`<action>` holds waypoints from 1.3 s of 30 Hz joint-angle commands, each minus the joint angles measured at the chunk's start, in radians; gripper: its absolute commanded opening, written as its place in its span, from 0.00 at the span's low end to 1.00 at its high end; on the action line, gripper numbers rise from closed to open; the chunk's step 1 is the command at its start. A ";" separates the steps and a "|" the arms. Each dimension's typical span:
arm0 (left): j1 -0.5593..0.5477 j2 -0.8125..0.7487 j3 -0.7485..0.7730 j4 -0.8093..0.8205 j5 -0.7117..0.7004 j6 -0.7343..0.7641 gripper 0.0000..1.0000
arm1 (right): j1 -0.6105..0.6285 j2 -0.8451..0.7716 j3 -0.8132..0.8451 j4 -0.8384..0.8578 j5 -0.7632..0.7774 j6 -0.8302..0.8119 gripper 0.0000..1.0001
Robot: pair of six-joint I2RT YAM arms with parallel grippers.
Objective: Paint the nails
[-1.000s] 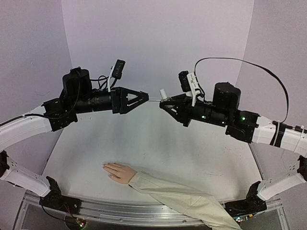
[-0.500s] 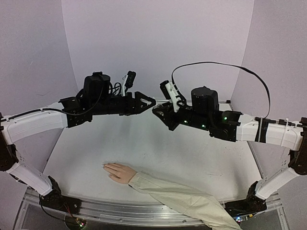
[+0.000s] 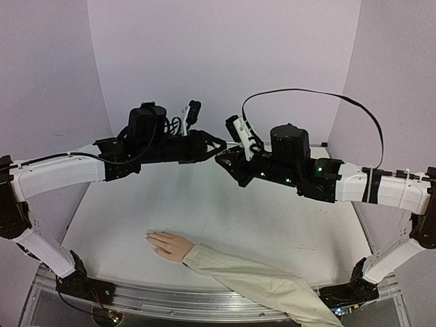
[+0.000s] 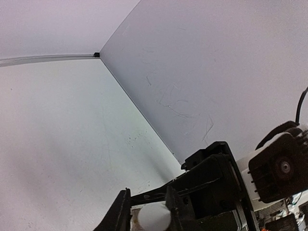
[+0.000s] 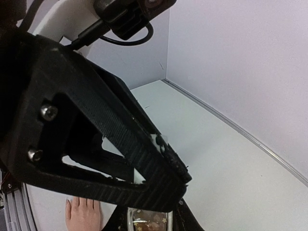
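Top view: the left gripper [image 3: 219, 145] and right gripper [image 3: 220, 158] are found tip to tip above the middle of the counter [image 3: 286, 225]. The mannequin hand [image 3: 170, 244] lies at 7 o'clock, its nails [image 3: 150, 236] pointing to 9 o'clock.

Left wrist: a white cap [image 4: 154, 215] is seen at the left gripper's tip. Whether it is clamped cannot be told.

Right wrist: the bottle [image 5: 147, 222] is held clamped by the right gripper.

Uncapping is judged in hand. A firm cap grip and a twist are called for.

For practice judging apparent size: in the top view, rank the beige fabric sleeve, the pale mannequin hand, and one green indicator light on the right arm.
1. Beige fabric sleeve.
2. Pale flesh-coloured mannequin hand.
3. Green indicator light, a mere dot on the black part of the right arm.
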 commanded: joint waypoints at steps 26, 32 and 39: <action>0.015 -0.121 -0.069 0.494 0.588 0.085 0.54 | -0.068 -0.292 -0.116 0.252 -0.690 0.137 0.00; 0.015 -0.197 -0.101 0.256 0.344 0.132 0.79 | -0.068 -0.282 -0.097 0.136 -0.461 0.027 0.00; 0.012 -0.177 -0.090 0.217 0.215 0.022 0.78 | -0.041 -0.196 -0.057 0.099 -0.188 -0.057 0.00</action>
